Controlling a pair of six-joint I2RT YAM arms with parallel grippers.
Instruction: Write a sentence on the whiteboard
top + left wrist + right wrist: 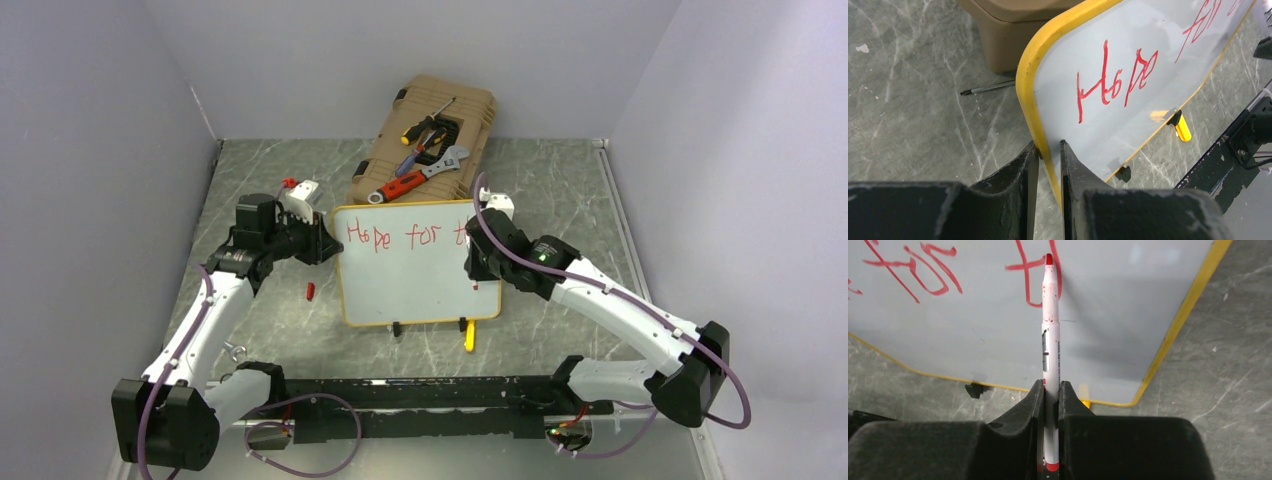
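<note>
left gripper clamped on whiteboard edge | right gripper pinching marker | sentence reads "Hope for t"

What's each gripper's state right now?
left gripper: shut on the whiteboard, clamping its yellow edge.
right gripper: shut on the marker, red tip at the board.

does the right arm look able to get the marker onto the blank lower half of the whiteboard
Probably yes: the right tool holds the marker, tip at the sentence atop the whiteboard; the lower half is bare, and the left tool only clamps the left edge.
</note>
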